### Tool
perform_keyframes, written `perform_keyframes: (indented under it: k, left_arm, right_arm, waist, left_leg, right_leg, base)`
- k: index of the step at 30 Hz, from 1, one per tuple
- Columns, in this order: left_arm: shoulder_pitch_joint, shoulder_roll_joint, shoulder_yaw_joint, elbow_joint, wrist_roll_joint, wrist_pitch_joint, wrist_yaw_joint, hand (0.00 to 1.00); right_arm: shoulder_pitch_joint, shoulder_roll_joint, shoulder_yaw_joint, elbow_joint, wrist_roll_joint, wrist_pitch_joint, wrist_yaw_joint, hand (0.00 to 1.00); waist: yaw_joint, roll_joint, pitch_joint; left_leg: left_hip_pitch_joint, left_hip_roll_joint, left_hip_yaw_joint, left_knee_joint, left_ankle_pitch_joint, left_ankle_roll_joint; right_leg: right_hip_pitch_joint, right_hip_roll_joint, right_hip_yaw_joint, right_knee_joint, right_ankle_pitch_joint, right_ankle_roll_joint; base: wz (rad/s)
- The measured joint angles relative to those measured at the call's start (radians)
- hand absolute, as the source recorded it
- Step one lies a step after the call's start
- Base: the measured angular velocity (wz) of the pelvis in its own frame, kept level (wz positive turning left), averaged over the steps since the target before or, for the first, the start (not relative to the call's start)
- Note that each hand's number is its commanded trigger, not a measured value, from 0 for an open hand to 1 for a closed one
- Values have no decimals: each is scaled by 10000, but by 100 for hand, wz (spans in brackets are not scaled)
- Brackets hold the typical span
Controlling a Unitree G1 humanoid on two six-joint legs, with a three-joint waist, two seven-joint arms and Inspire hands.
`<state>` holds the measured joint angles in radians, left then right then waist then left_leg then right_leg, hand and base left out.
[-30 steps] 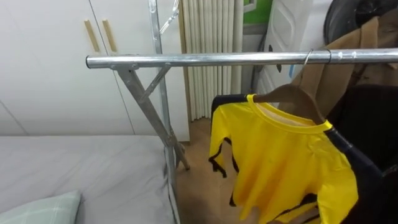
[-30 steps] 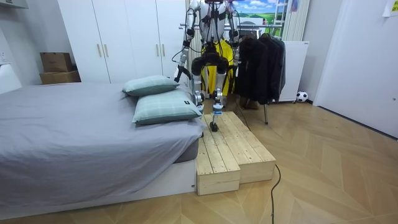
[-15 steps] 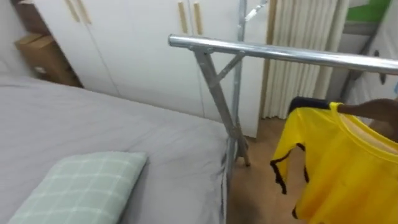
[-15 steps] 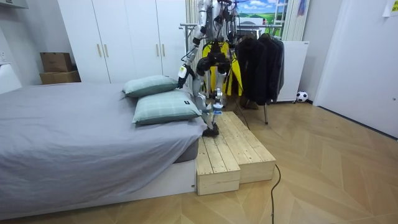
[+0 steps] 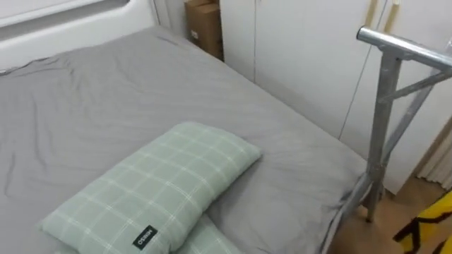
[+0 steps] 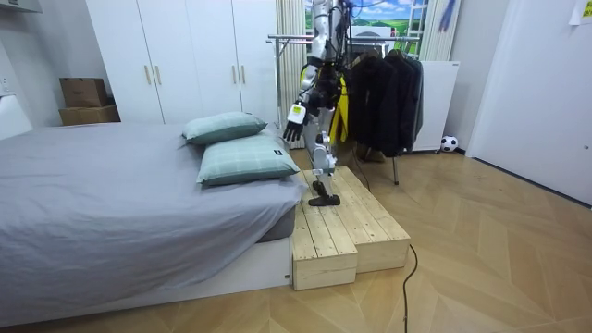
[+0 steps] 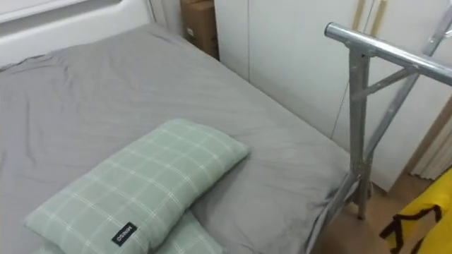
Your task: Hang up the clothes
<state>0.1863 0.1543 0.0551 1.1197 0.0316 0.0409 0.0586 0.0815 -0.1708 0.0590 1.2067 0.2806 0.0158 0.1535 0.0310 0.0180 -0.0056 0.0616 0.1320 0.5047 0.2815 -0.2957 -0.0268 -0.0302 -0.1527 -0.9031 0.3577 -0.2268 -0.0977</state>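
Now stands on the wooden step (image 6: 351,231), facing the bed (image 5: 106,85) and pillow (image 5: 155,190). Holds left hand (image 6: 292,125) forward and low, spread open. Has shirt (image 7: 431,212) hanging on the rack (image 5: 402,48) alongside.

The robot stands on the wooden platform (image 6: 347,217) between the grey bed (image 6: 111,203) and the clothes rack (image 6: 287,39), facing two green pillows (image 6: 245,159); a yellow shirt (image 6: 343,102) hangs behind it beside dark coats (image 6: 384,97).

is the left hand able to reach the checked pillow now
Probably not yet: the left hand hangs by the robot's side, above and apart from the checked pillow on the bed; nothing stands between them.
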Motion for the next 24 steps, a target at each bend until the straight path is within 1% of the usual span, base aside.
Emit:
perform_keyframes:
  k: [1,2,3,5,6,8,9,10,11,12,13,14,15,16,17,18,20,22,24]
  left_arm:
    - [54,-45,0,17,-8,-10,40,0]
    - [61,-70,-1,56,-17,-11,100,0]
    - [28,-72,-1,52,-33,-16,141,0]
    - [89,-70,16,55,-68,-23,221,0]
    - [105,-76,18,56,-67,-23,233,0]
    - [147,-86,73,101,4,-23,243,0]
    - [166,-81,106,127,-2,-22,244,0]
    - [277,-51,114,260,5,-4,245,0]
    - [277,3,114,342,-19,39,244,0]
    - [319,22,113,364,-26,42,244,0]
    - [458,52,114,401,-25,71,245,0]
    - [589,61,133,400,5,172,250,0]
    - [672,41,211,402,11,267,252,0]
    - [716,36,208,402,12,275,251,0]
    - [743,34,210,402,18,287,251,0]
    - [744,31,211,402,18,287,251,0]
    - [748,11,223,401,89,286,251,0]
    - [745,-23,223,398,174,315,251,0]
    - [718,-53,220,395,212,391,250,0]
  right_arm:
    - [16,1,-15,20,81,1,-16,0]
    - [80,10,-41,49,273,6,-30,0]
    - [100,16,-43,49,330,19,-40,0]
    - [187,19,-128,-38,303,77,-111,0]
    - [201,21,-198,-33,266,80,-114,0]
    - [282,31,-409,-42,198,101,-207,0]
    - [305,38,-427,-43,198,127,-244,0]
    - [309,52,-442,-47,198,237,-351,0]
    - [315,77,-435,-46,198,304,-421,0]
    - [322,84,-435,-46,208,304,-436,0]
    - [330,87,-435,-40,218,301,-465,0]
    - [331,104,-436,-36,185,299,-491,0]
    - [341,134,-436,-33,92,299,-547,0]
    - [339,154,-436,-20,47,299,-579,0]
    - [330,207,-438,5,-22,299,-678,0]
    - [333,233,-438,18,-35,300,-719,0]
    - [314,289,-434,27,-123,300,-765,0]
    - [305,323,-432,28,-153,300,-768,0]
    - [311,331,-424,45,-157,304,-776,0]
  waist:
    - [-64,23,-4]
    - [-172,30,-9]
    - [-252,11,-5]
    - [-314,-28,20]
    - [-345,-36,17]
    - [-391,-99,21]
    - [-391,-118,20]
    - [-398,-142,34]
    - [-448,-184,40]
    - [-460,-200,44]
    - [-455,-215,49]
    - [-441,-233,59]
    - [-436,-249,78]
    - [-438,-252,79]
    - [-448,-303,113]
    - [-449,-314,114]
    - [-423,-383,148]
    - [-360,-430,174]
    - [-320,-468,194]
  left_leg:
    - [2,-68,-264,-11,36,57]
    - [12,-118,-612,-10,66,151]
    - [13,-170,-817,-17,88,205]
    - [-8,-409,-1532,-70,179,385]
    - [-14,-452,-1709,-70,191,434]
    - [-5,-682,-2549,-114,255,591]
    - [4,-739,-2738,-114,270,622]
    - [10,-834,-3154,-73,280,669]
    - [13,-969,-3562,-64,309,719]
    - [14,-1030,-3738,-62,322,743]
    - [11,-1128,-4025,-51,327,780]
    - [7,-1237,-4260,-36,328,811]
    - [-18,-1317,-4435,12,316,841]
    - [-57,-1387,-4533,64,306,857]
    - [-91,-1459,-4700,107,300,866]
    - [-120,-1479,-4788,120,300,868]
    - [-185,-1521,-4923,179,301,869]
    - [-194,-1553,-4984,187,301,869]
    - [-265,-1610,-5082,212,300,870]
  right_leg:
    - [121,-71,35,29,55,96]
    - [263,-85,382,27,140,237]
    - [323,-90,668,26,164,319]
    - [496,-84,2017,-20,216,639]
    - [549,-66,2372,-48,259,738]
    - [845,53,3772,-219,415,1074]
    - [927,121,4097,-245,451,1134]
    - [1139,195,4573,-357,519,1248]
    - [1379,244,4860,-587,553,1319]
    - [1502,271,4973,-743,578,1366]
    - [1736,318,5239,-1044,644,1484]
    - [1924,333,5479,-1284,686,1559]
    - [2070,333,5531,-1449,706,1604]
    - [2114,336,5552,-1496,711,1614]
    - [2210,328,5625,-1586,696,1642]
    - [2222,330,5687,-1592,694,1645]
    - [2246,349,6030,-1592,675,1677]
    - [2294,346,6135,-1678,646,1722]
    - [2345,341,6139,-1835,638,1736]
  base:
    - [71]
    - [81]
    - [95]
    - [94]
    - [99]
    - [105]
    - [103]
    - [101]
    - [97]
    - [87]
    - [69]
    - [72]
    - [51]
    - [47]
    - [35]
    - [40]
    - [25]
    - [8]
    - [12]
